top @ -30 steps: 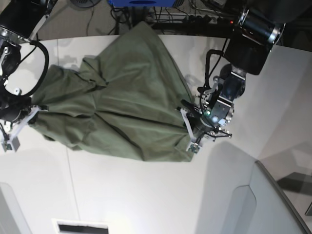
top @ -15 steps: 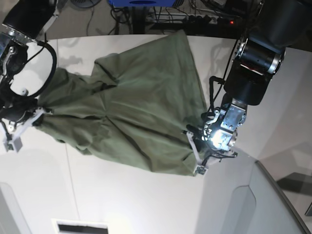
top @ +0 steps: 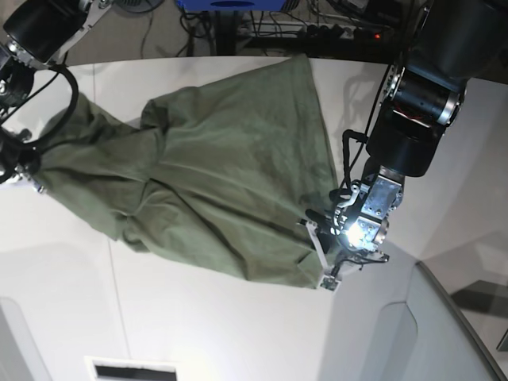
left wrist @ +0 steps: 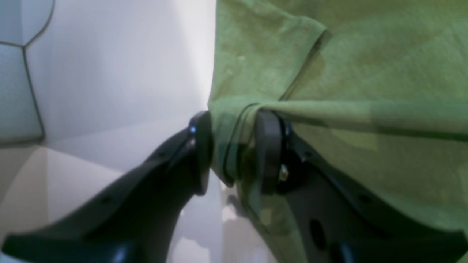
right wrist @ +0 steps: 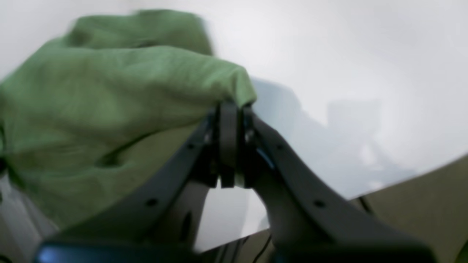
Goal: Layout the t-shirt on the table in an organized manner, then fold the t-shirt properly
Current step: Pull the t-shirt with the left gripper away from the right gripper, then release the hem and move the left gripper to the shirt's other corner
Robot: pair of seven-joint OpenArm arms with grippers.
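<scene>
The olive-green t-shirt (top: 214, 175) lies crumpled and stretched across the white table (top: 198, 325), with one corner reaching the far edge. In the base view my left gripper (top: 318, 254) is at the shirt's near right corner. The left wrist view shows that gripper (left wrist: 234, 153) shut on a bunched fold of the t-shirt (left wrist: 365, 73). At the picture's left edge my right gripper (top: 33, 181) holds the shirt's other end. In the blurred right wrist view its jaws (right wrist: 228, 146) stand pressed together, with the t-shirt's (right wrist: 109, 91) edge at their tips.
A grey raised panel (top: 432, 333) rises at the near right, close to my left arm. A dark slot (top: 131, 370) sits at the near edge and a thin seam (top: 113, 278) crosses the table. Cables and a blue object (top: 230, 4) lie beyond the far edge.
My left gripper has pulled its corner nearer and to the right. My right gripper has moved farther away along the left edge. The shirt has slid right and is drawn out wider.
</scene>
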